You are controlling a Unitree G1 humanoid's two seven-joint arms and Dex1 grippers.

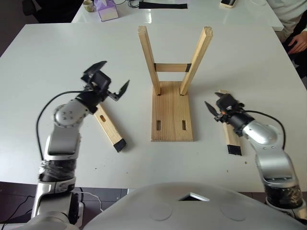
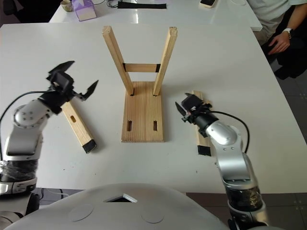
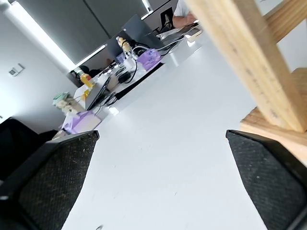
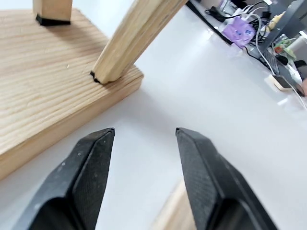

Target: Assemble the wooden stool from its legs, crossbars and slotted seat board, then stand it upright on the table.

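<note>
legs (image 1: 175,60) upright in seat board (image 1: 172,115)

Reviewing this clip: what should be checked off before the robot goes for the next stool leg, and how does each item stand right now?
1. Left gripper open and empty: ok.
2. Right gripper open and empty: ok.
3. Joined legs and crossbar seated in the seat board's far slots: ok.
4. Near slots bare, nothing across them: ok.
5. Left loose leg lying flat on the table below the left gripper: ok.
6. Right loose leg free to grasp: cannot tell, the right gripper covers part of it.
</note>
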